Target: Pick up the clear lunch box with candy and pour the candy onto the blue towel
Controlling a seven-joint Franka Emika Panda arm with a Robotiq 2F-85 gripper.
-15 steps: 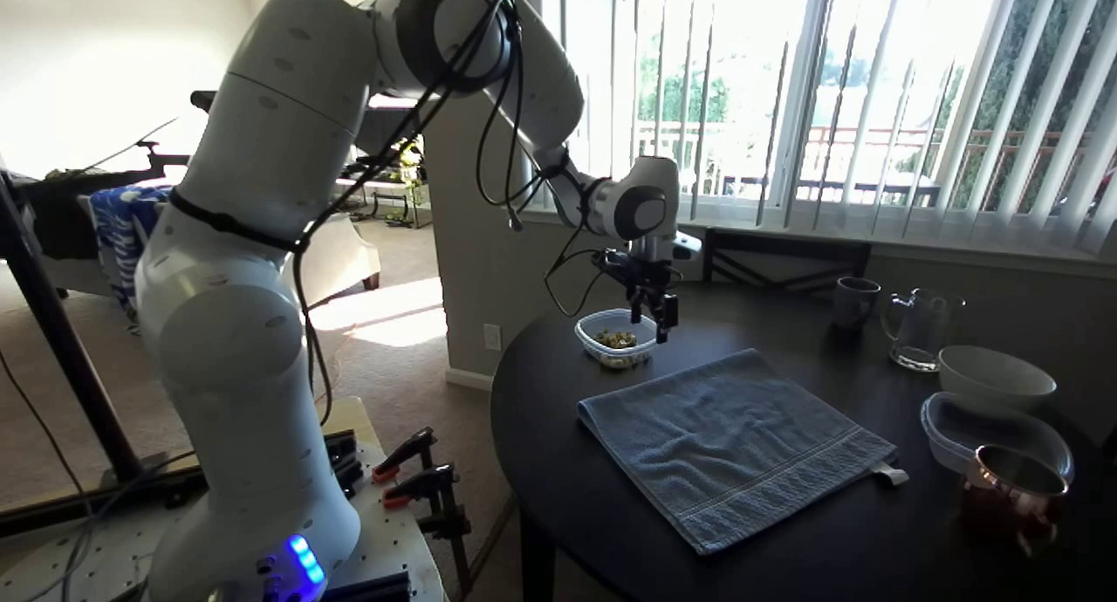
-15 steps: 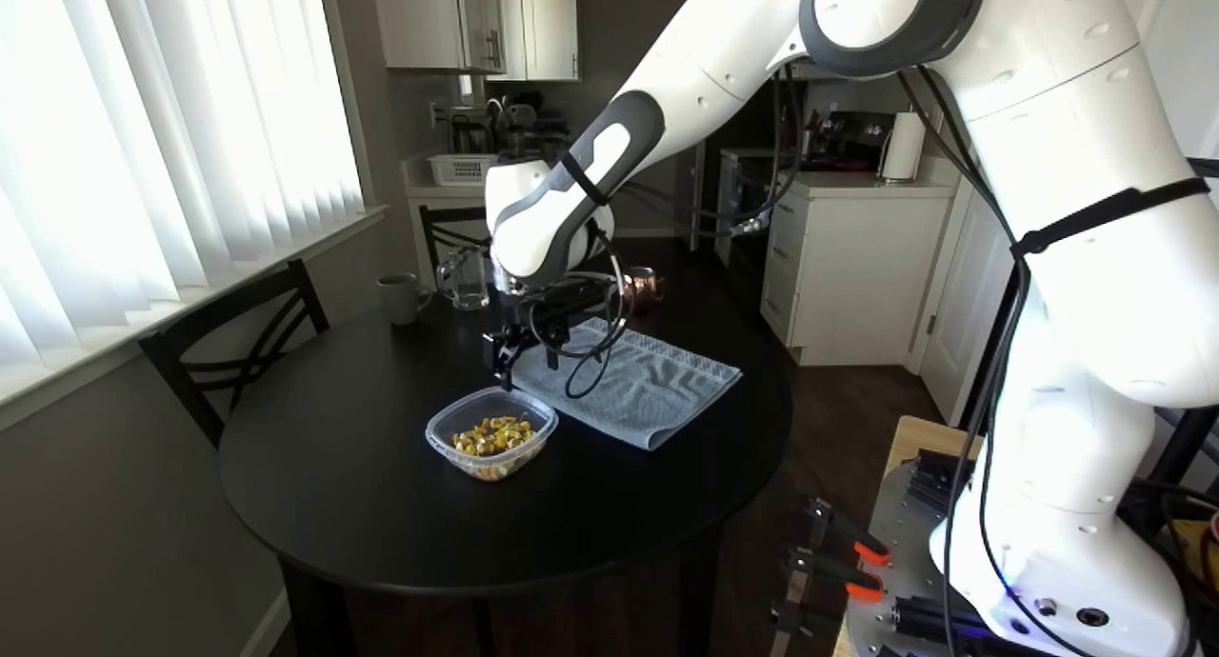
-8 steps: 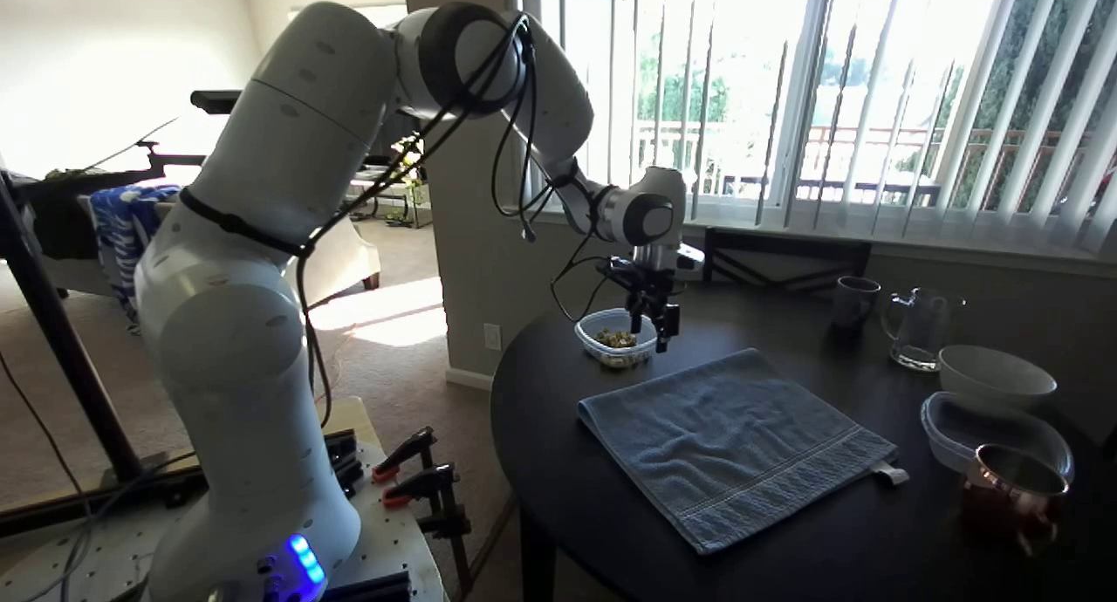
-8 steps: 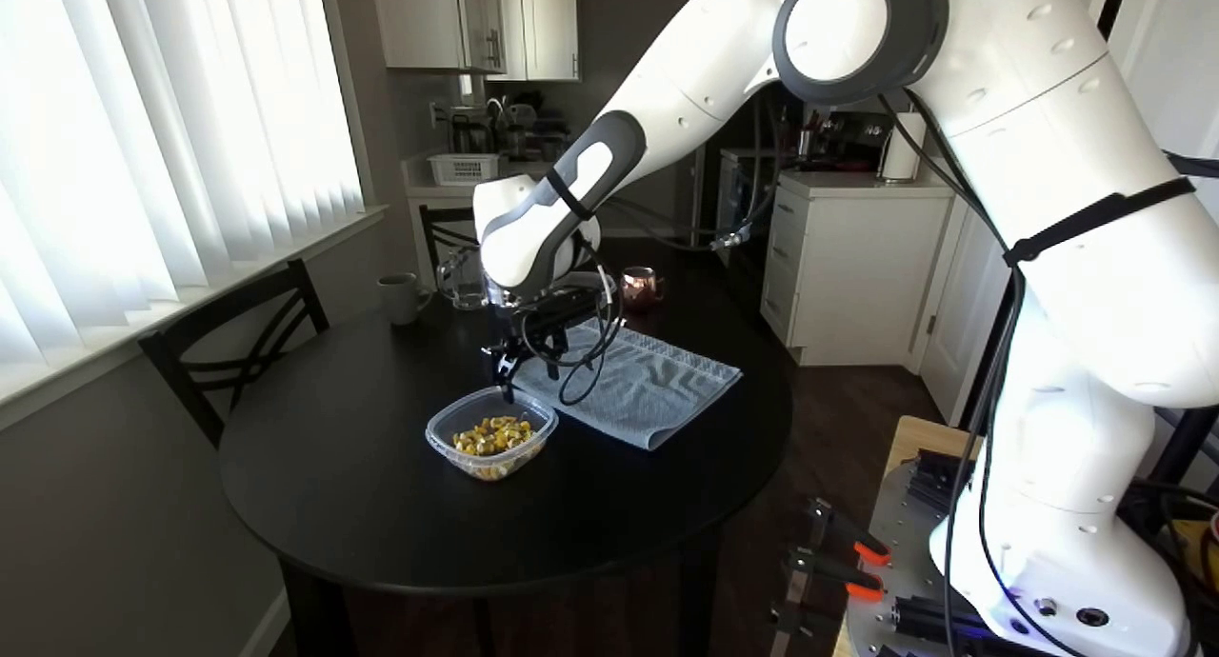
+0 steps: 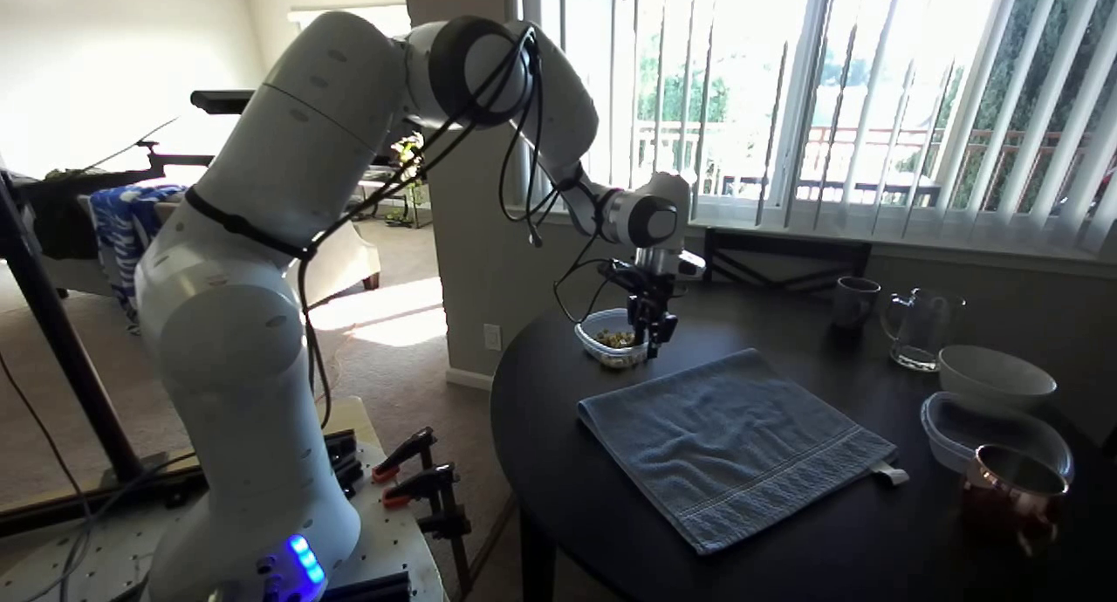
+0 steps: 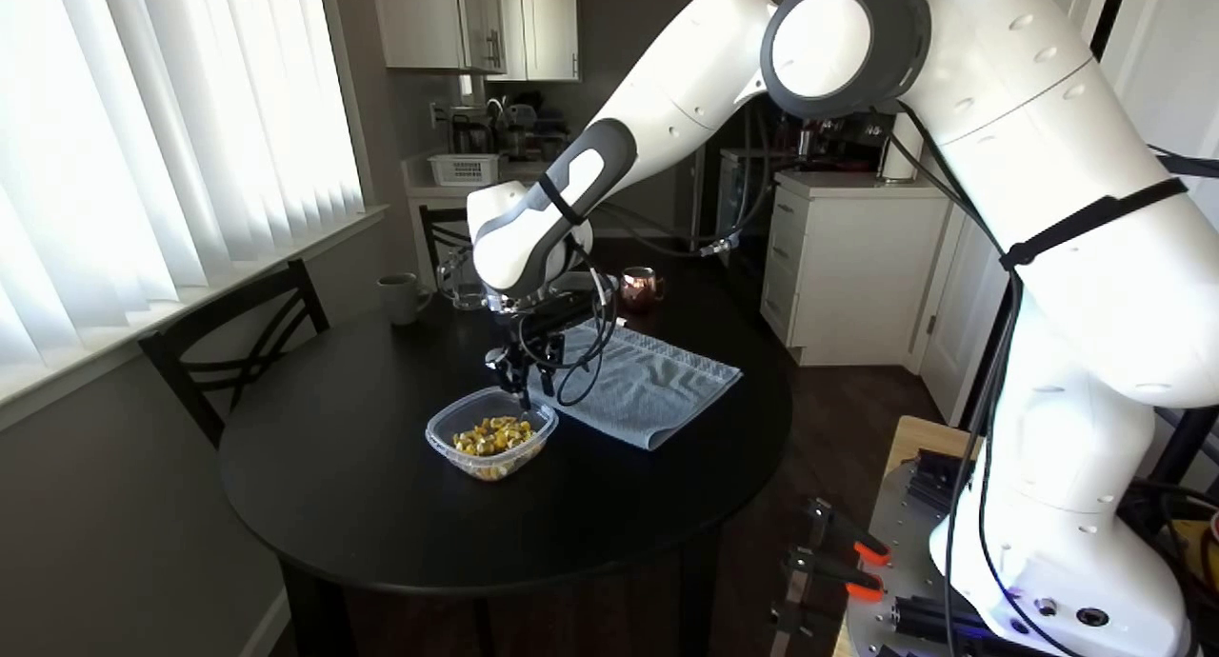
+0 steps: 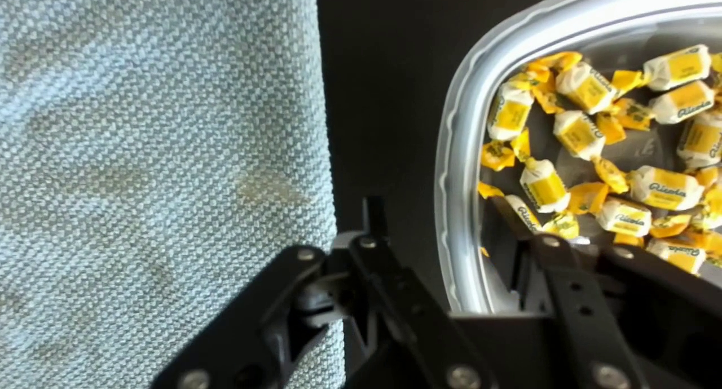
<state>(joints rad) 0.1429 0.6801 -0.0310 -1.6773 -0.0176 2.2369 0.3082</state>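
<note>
Candy (image 7: pixel 578 134): in the box (image 6: pixel 476 409)
Box: on the table (image 6: pixel 333 476), just beside the towel (image 5: pixel 742 445)
Gripper (image 7: pixel 443 222): fingers either side of the box's rim
Cup (image 5: pixel 1012 502): right of the towel in an exterior view

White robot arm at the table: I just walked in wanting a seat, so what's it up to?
The white robot arm has its open black fingers either side of the rim of the clear rounded plastic lunch box, apparently about to grip it. The box sits on the dark round table, not lifted yet, with yellow-and-white wrapped candy inside. The grey-blue cloth towel beside it shows no candy.
</note>
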